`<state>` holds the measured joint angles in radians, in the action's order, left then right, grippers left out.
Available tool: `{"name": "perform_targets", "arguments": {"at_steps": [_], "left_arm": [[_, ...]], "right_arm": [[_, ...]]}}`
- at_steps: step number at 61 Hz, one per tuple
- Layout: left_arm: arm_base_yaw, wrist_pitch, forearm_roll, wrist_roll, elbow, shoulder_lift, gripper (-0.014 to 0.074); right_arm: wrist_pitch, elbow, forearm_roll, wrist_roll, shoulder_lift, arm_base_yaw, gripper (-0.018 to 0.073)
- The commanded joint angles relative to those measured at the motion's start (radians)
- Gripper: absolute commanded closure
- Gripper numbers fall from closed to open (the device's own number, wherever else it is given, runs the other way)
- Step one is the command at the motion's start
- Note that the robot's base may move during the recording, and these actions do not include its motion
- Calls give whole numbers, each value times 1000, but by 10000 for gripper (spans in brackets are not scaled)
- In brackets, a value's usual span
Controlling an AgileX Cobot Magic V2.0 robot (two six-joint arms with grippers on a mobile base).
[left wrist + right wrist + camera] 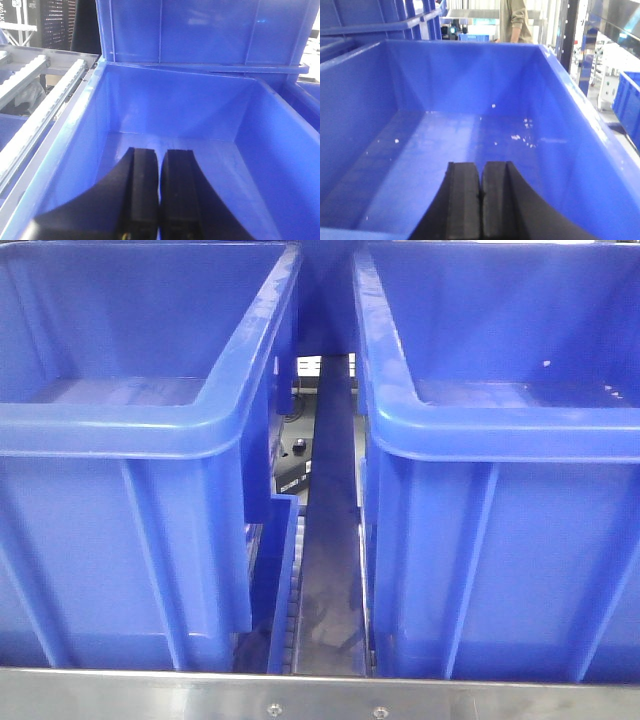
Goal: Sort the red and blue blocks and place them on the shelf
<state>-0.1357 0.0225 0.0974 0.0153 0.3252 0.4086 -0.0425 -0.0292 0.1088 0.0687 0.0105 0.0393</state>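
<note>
the left end effector (160,190) is held in front of a large blue bin (75,150), its two black fingers pressed together with nothing between them, the bin's bare floor just ahead of the tips and roller tracks (35,110) of the shelf off to its left. the right end effector (480,200) is likewise clenched on nothing in front of another blue bin (560,100), whose floor ahead carries only small white specks (520,136). neither the red nor the blue block shows in any view; the front view shows the two bins side by side behind the shelf's steel front rail (320,700).
</note>
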Motion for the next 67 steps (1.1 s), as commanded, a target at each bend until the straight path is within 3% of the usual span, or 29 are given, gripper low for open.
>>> {"name": "perform_targets", "arguments": {"at_steps": [1, 64, 67], "left_arm": [[2, 88, 7, 2, 30, 6, 472], [2, 88, 7, 2, 2, 2, 472], [7, 89, -22, 2, -22, -21, 472]], "right_arm": [[-103, 22, -10, 7, 21, -6, 508], [-92, 22, -10, 7, 20, -6, 508], [-92, 22, -10, 7, 20, -6, 508]]}}
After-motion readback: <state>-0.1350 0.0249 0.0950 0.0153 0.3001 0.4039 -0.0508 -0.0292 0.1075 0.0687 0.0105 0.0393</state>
